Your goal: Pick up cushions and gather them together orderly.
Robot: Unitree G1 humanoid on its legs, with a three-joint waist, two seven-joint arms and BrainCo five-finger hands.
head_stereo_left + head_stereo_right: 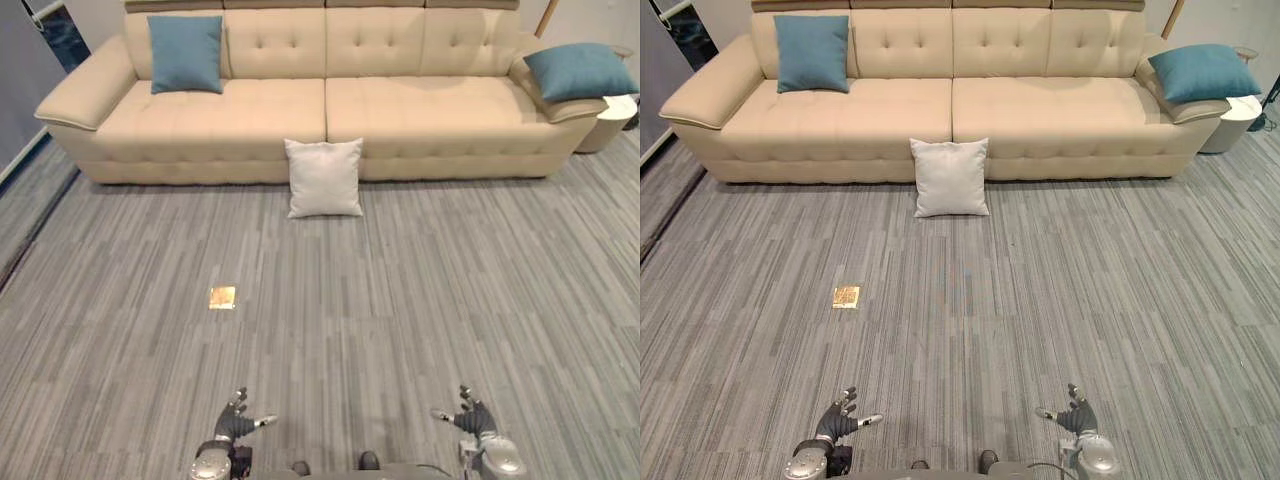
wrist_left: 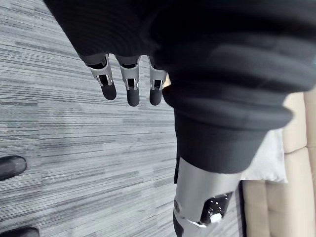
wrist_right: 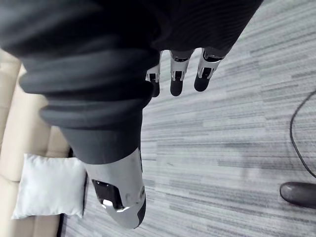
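Nearest, the left hand (image 1: 237, 425) and the right hand (image 1: 472, 420) are seen high over the grey carpet (image 1: 400, 300), well apart from each other. The fingers of both are held straight and spread, closed on nothing. Further out, towards the left, a small brass plate (image 1: 222, 297) is set in the carpet. Beyond it, the white cushion (image 1: 323, 177) is stood upright on the carpet, leaned against the front of the sofa (image 1: 420, 110) at its middle seam. A left blue cushion (image 1: 186, 53) is propped upright against the backrest at the left end. A right blue cushion (image 1: 580, 70) is laid tilted on the right armrest, beside a side table (image 1: 615, 115).
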